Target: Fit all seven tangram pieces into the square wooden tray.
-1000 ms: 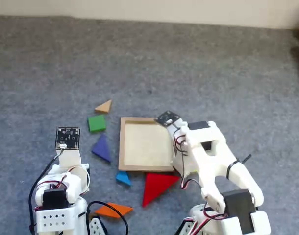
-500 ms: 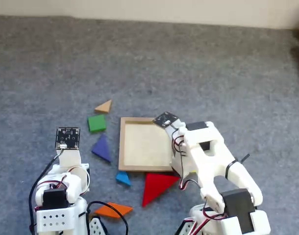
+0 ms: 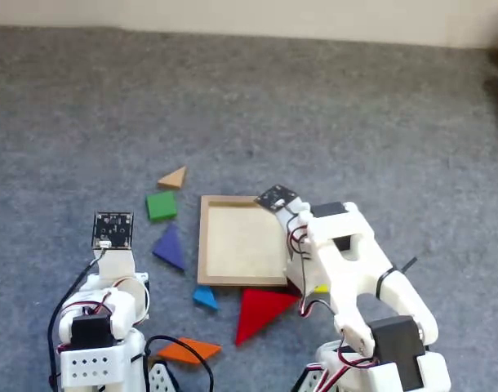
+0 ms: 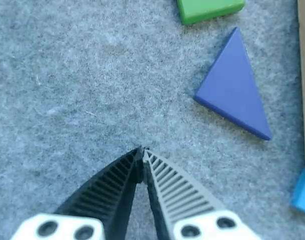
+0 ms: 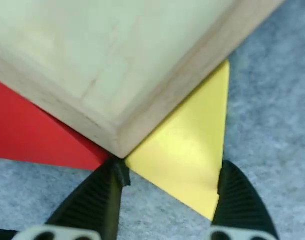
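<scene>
At a corner of the tray (image 5: 202,65), the right hand (image 5: 172,172) is closing around the yellow triangle (image 5: 192,150). Beside the tray, near the blue triangle (image 4: 235,87), the left hand (image 4: 142,152) is being held pinched closed.

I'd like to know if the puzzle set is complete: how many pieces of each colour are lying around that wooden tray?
Tan triangle: 1
Green square: 1
Dark blue triangle: 1
Light blue piece: 1
Red triangle: 1
Orange piece: 1
Yellow triangle: 1
Total: 7 pieces, all outside the tray.
</scene>
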Robot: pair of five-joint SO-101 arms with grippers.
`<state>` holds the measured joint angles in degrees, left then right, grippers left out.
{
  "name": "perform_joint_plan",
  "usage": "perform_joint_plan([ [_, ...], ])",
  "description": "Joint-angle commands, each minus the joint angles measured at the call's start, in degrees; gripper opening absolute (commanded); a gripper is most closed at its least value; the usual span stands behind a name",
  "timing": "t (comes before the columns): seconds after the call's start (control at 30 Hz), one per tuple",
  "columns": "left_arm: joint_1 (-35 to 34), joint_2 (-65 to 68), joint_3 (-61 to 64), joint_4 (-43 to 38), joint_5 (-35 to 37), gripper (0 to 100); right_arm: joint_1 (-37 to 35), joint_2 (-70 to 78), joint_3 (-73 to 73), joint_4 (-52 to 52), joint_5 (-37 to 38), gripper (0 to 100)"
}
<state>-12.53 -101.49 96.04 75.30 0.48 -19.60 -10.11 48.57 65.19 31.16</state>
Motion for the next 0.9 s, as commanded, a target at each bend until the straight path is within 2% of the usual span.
perform_joint_plan([
  [0.0,-0.92,-2.86,1.10,0.35,-0.18,1,4.09,-0.84,-0.92,0.75,0.62,13.5],
  [0.23,-0.92,-2.86,1.10,0.35,-0.18,1,12.35,-3.82,-5.85,0.84,0.62,13.4],
  [0.53,-0.92,-2.86,1.10,0.35,-0.18,1,13.23,-13.85,-6.11,0.84,-0.18,13.4],
  [0.7,-0.92,-2.86,1.10,0.35,-0.18,1,11.82,-14.20,-6.55,0.75,-13.80,16.1],
  [0.87,-0.92,-2.86,1.10,0.35,-0.18,1,5.32,-14.11,-6.29,0.84,-24.44,36.1],
])
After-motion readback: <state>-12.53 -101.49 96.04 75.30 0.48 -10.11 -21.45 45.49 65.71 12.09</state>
